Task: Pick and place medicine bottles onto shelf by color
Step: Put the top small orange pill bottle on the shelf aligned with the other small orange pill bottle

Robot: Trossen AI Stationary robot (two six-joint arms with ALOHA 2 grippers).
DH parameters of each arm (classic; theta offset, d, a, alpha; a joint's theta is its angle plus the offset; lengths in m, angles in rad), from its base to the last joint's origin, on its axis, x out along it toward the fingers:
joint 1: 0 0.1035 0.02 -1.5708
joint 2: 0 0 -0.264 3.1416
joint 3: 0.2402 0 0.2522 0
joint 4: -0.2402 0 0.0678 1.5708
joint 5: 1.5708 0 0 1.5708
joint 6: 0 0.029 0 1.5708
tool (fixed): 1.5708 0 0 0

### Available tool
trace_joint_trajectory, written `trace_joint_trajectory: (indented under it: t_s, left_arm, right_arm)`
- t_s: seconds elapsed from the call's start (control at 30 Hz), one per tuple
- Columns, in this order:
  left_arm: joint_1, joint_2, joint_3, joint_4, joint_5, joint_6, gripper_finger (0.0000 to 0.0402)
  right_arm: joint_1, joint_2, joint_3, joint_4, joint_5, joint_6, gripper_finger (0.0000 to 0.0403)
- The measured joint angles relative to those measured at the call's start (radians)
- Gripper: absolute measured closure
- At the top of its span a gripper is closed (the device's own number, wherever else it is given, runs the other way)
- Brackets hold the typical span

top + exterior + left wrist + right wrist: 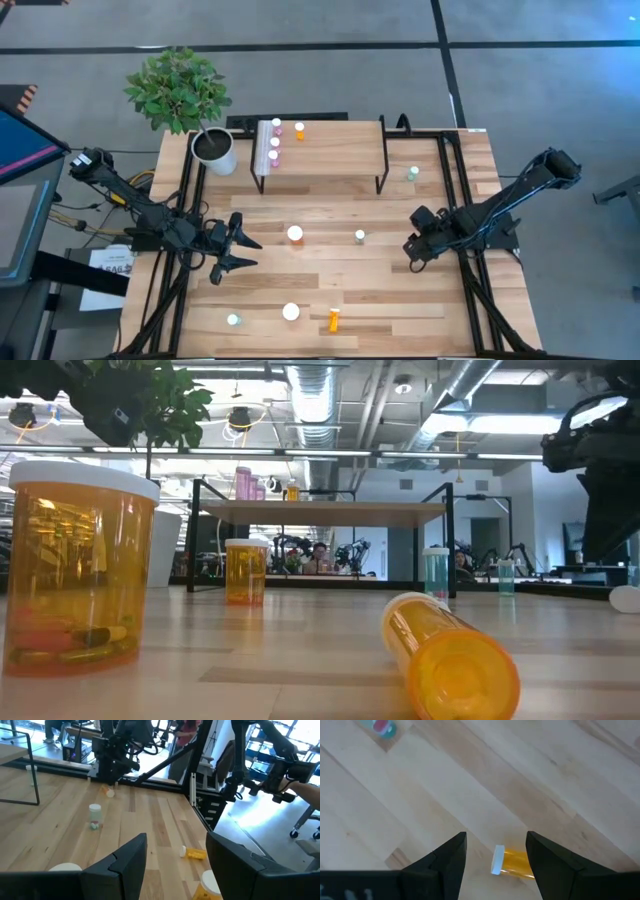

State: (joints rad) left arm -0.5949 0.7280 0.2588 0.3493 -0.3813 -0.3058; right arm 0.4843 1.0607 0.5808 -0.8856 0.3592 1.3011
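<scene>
Orange bottles (80, 565), one standing and one lying, are nearest; both grippers, left (243, 251) and right (412, 250), are hovering open, holding nothing.

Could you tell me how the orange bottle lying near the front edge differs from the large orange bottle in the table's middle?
The small orange bottle lies on its side; the large orange bottle stands upright. The lying one is slimmer, the standing one broader with a wide white cap. Both are translucent orange and off the shelf.
</scene>
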Motion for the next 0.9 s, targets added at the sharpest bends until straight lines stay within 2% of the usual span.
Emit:
trace_joint_trajectory:
  t_s: [0.37, 0.53, 0.67, 0.9]
  left_arm:
    - [0.0, 0.0, 0.0, 0.0, 0.0, 0.001, 0.021]
    - [0.0, 0.0, 0.0, 0.0, 0.0, 0.001, 0.021]
    - [0.0, 0.0, 0.0, 0.0, 0.0, 0.002, 0.021]
    - [0.0, 0.0, 0.0, 0.0, 0.0, 0.002, 0.021]
  right_arm:
    - [0.0, 0.0, 0.0, -0.007, -0.121, -0.296, 0.0177]
    - [0.0, 0.011, 0.001, -0.055, -0.129, -0.379, 0.0177]
    - [-0.003, 0.059, 0.002, -0.061, -0.133, -0.443, 0.0177]
    - [-0.002, 0.225, 0.002, -0.108, -0.176, -0.527, 0.0177]
